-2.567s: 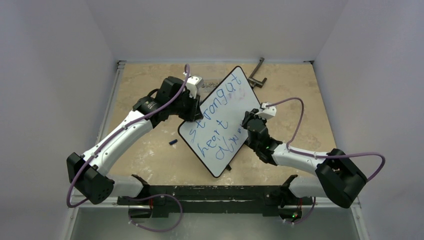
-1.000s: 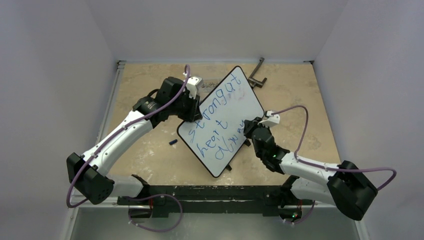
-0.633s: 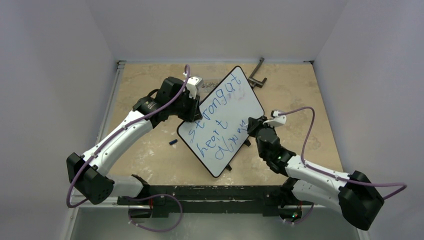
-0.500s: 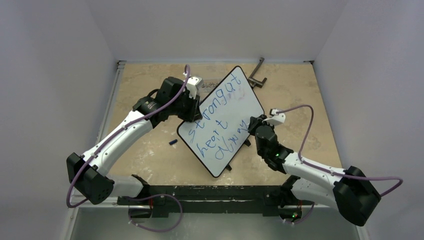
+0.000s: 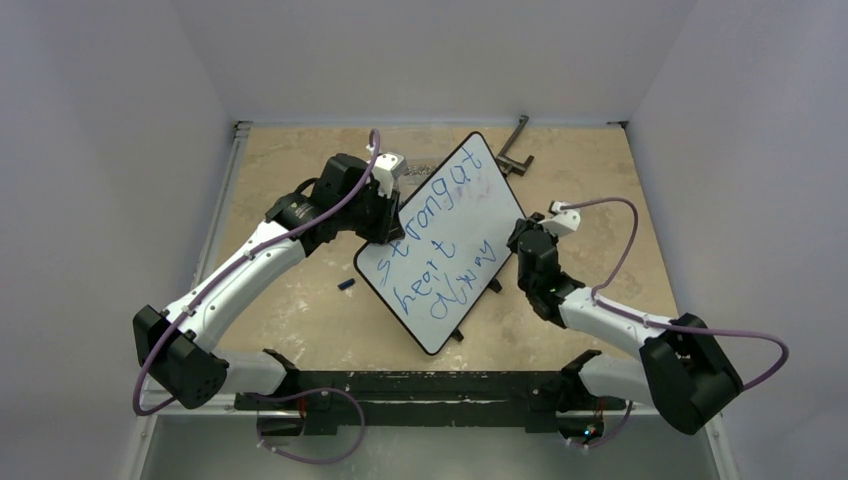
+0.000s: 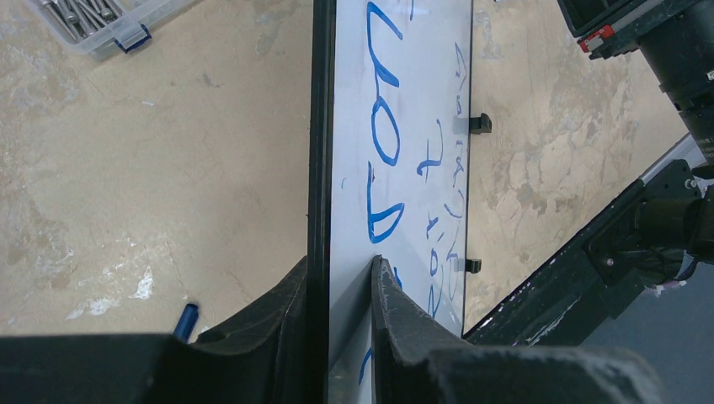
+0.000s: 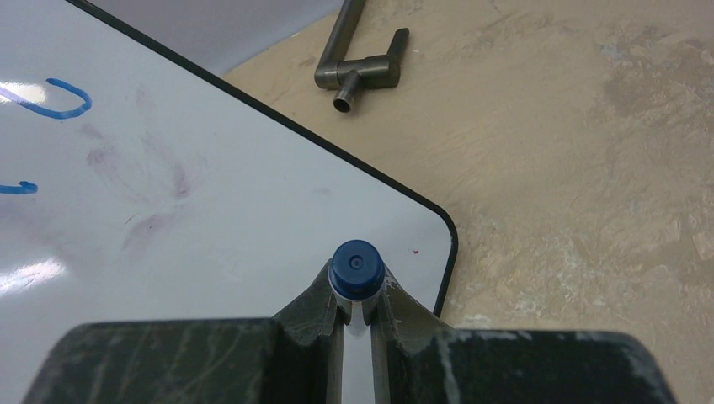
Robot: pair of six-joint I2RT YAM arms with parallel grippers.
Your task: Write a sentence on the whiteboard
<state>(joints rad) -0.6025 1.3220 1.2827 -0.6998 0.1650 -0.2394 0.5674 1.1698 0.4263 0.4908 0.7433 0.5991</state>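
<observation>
Looking down from above, the whiteboard (image 5: 492, 205) sits mid-table (image 5: 300, 300), turned diagonally so its long axis runs from 7 to 1 o'clock. The sentence (image 5: 425, 215) is in blue, three rows, reads roughly "strong at heart always".

The left tool (image 5: 385, 232) is at the board's 9 o'clock edge. The wrist view shows it clenched on that edge, one finger (image 6: 282, 307) on each face.

The right tool (image 5: 520, 236) is at the board's 3 o'clock corner, grasping a marker (image 7: 357, 263). Its round blue end pokes out between the fingers, right over the rounded corner. Can't tell if the tip touches the board. There's a faint purple smudge (image 7: 156, 198) at the marker's 11 o'clock.

Other stuff:
- Two clips (image 5: 458, 336) sit on the long edge facing 5 o'clock.
- A small blue cap (image 5: 346, 285) lies just beside the board's 8 o'clock corner.
- A metal handle (image 5: 517, 142) lies at the board's 1 o'clock, near it but apart.
- A clear box (image 6: 93, 21) of screws shows in the left wrist view.
</observation>
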